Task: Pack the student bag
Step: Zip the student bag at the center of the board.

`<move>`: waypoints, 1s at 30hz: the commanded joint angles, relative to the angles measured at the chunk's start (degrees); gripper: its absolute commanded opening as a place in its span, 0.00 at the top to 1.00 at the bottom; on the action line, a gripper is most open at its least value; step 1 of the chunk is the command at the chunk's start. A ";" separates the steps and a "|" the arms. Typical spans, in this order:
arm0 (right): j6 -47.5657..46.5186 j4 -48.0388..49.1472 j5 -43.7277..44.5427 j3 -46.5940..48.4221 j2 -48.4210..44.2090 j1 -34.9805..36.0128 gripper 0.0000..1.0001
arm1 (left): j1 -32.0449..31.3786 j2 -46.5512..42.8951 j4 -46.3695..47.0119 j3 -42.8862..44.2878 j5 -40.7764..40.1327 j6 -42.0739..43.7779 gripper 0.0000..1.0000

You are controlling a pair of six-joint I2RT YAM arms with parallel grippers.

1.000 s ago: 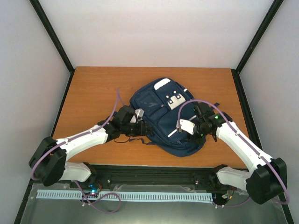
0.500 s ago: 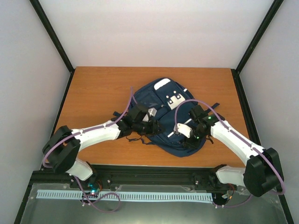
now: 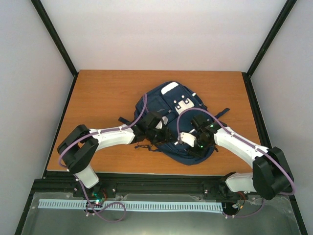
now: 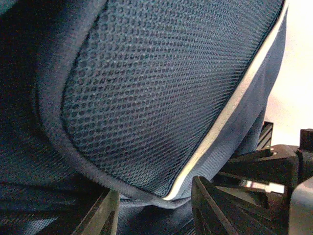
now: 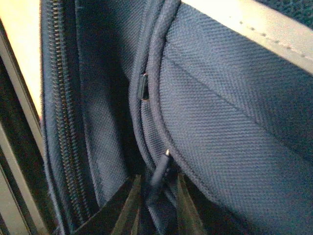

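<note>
Top view only: whole student bag point(image 3: 168, 105), navy with white stripes and a white patch, flat at frame centre on the wooden worktop point(image 3: 98, 98), dark straps point(image 3: 143, 146) trailing at its edges.

Left wrist view only: blue mesh panel point(image 4: 146, 93) edged in white piping point(image 4: 230, 107), bulging above the left gripper point(image 4: 155, 215); jaws partly open and closing, nothing clamped.

Right wrist view only: zip teeth point(image 5: 61, 112) at frame left; right gripper point(image 5: 155, 208) with jaws closing on a dark zip pull point(image 5: 159, 178).

Robot lab cell. White walls point(image 3: 161, 34), black frame posts point(image 3: 55, 36) (purple cabling point(image 3: 145, 103) exposed) beyond the jaws. Wooden table point(image 3: 98, 93) beneath.
</note>
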 commanded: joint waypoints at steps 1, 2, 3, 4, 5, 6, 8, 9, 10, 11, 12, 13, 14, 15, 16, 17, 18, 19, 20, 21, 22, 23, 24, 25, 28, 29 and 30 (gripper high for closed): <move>2.46 4.63 1.81 -0.68 1.41 1.26 0.83 | -0.60 1.45 2.31 2.78 0.98 -1.93 0.58; 3.06 4.96 2.08 -0.61 1.41 1.27 0.85 | -0.60 1.69 2.59 2.71 0.94 -2.13 0.58; 3.52 5.21 2.24 -0.59 1.27 1.27 0.87 | -0.60 1.86 2.91 2.58 0.78 -2.31 0.58; 3.69 5.35 2.36 -0.59 1.10 1.25 0.92 | -0.60 2.04 3.37 2.43 0.74 -2.61 0.58; 3.88 5.45 2.44 -0.67 0.98 1.27 0.96 | -0.60 2.38 4.06 2.20 0.75 -3.09 0.59; 4.08 5.54 2.72 -0.75 0.84 1.27 0.97 | -0.60 2.57 4.63 2.00 0.80 -3.45 0.60; 4.63 5.49 3.71 -0.72 0.43 1.27 0.97 | -0.60 3.08 5.41 1.82 0.88 -4.00 0.62; 4.80 5.29 4.21 -0.68 0.10 1.26 0.97 | -0.59 3.32 5.72 1.78 0.75 -4.22 0.63; 4.81 4.92 4.64 -0.55 -0.37 1.27 0.97 | -0.60 3.54 6.04 1.72 0.71 -4.50 0.65; 4.74 4.44 4.99 -0.43 -0.94 1.27 0.97 | -0.60 3.76 6.24 1.66 0.62 -4.60 0.66; 4.69 4.01 5.37 -0.27 -1.49 1.27 0.97 | -0.59 4.00 6.51 1.63 0.45 -4.75 0.68; 4.64 3.68 5.70 -0.13 -2.10 1.27 0.97 | -0.60 4.13 6.75 1.67 0.39 -4.90 0.70; 4.66 3.25 6.00 0.05 -2.65 1.26 0.97 | -0.60 4.39 7.06 1.80 0.34 -5.12 0.72; 4.66 2.71 6.21 0.27 -3.19 1.27 0.97 | -0.60 4.57 7.41 1.86 0.47 -5.30 0.74; 4.60 2.17 6.24 0.41 -3.63 1.27 0.97 | -0.60 4.76 7.69 1.95 0.56 -5.42 0.76; 4.58 1.56 6.23 0.60 -4.15 1.27 0.97 | -0.55 4.93 7.95 2.07 0.67 -5.54 0.79; 4.44 1.18 6.17 0.76 -4.49 1.27 0.97 | -0.53 5.00 8.14 2.07 0.68 -5.62 0.82; 4.42 0.97 6.40 0.85 -4.82 1.27 0.97 | -0.59 4.92 8.21 2.08 0.68 -5.74 0.87; 4.31 0.79 6.72 0.82 -4.99 1.27 0.97 | -0.60 4.82 8.18 2.10 0.73 -5.67 0.91; 4.21 0.67 7.38 0.82 -5.06 1.27 0.97 | -0.60 4.63 8.17 2.12 0.73 -5.61 0.96; 4.02 0.69 8.30 0.74 -5.03 1.27 0.97 | -0.60 4.31 7.94 2.07 0.60 -5.58 0.99; 3.73 0.59 9.42 0.55 -5.01 1.19 0.97 | -0.60 3.97 7.50 2.09 0.45 -5.39 0.99; 3.52 0.51 10.56 0.35 -5.10 1.14 0.97 | -0.59 3.50 6.99 2.09 -0.04 -5.02 0.99; 3.22 0.43 11.57 0.26 -5.23 1.03 0.97 | -0.60 2.92 6.14 2.04 -0.60 -4.67 0.99; 2.33 -0.11 13.71 -0.07 -5.83 0.24 0.97 | -0.55 0.89 3.02 2.05 -2.15 -2.62 0.99; 1.94 -0.45 14.00 -0.03 -6.16 -0.12 0.97 | -0.55 0.39 2.27 1.99 -2.61 -2.22 0.99; 1.63 -0.76 14.33 0.01 -6.47 -0.52 0.97 | -0.57 -0.22 1.62 1.89 -3.00 -1.75 0.99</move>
